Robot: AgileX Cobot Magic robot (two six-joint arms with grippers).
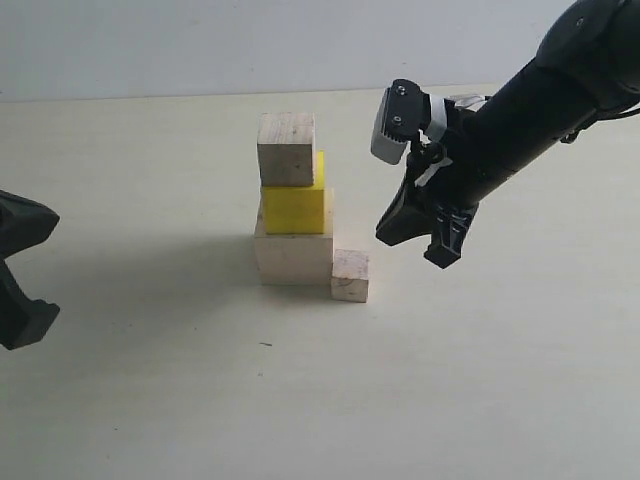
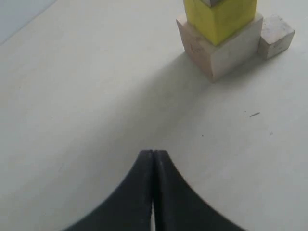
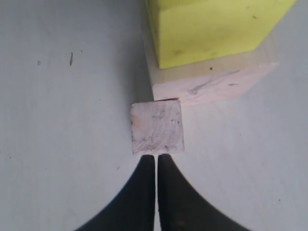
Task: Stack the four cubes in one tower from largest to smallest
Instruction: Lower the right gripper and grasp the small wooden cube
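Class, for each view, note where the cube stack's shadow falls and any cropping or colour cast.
Exterior view: soft shadow spreads left of the large pale wooden cube; left wrist view: it stretches toward the left claw, bright yellow cube cropped; right wrist view: bluish cast, small pale wooden cube sharp.

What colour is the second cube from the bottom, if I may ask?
Bright yellow; the cube shows best in the exterior view.

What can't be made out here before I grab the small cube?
Medium cube: cut to a sliver by the left wrist view's edge; right wrist view misses it.
Yellow cube: upper part cropped by the right wrist view's edge.
Left gripper: partly cut by the exterior view's left edge.
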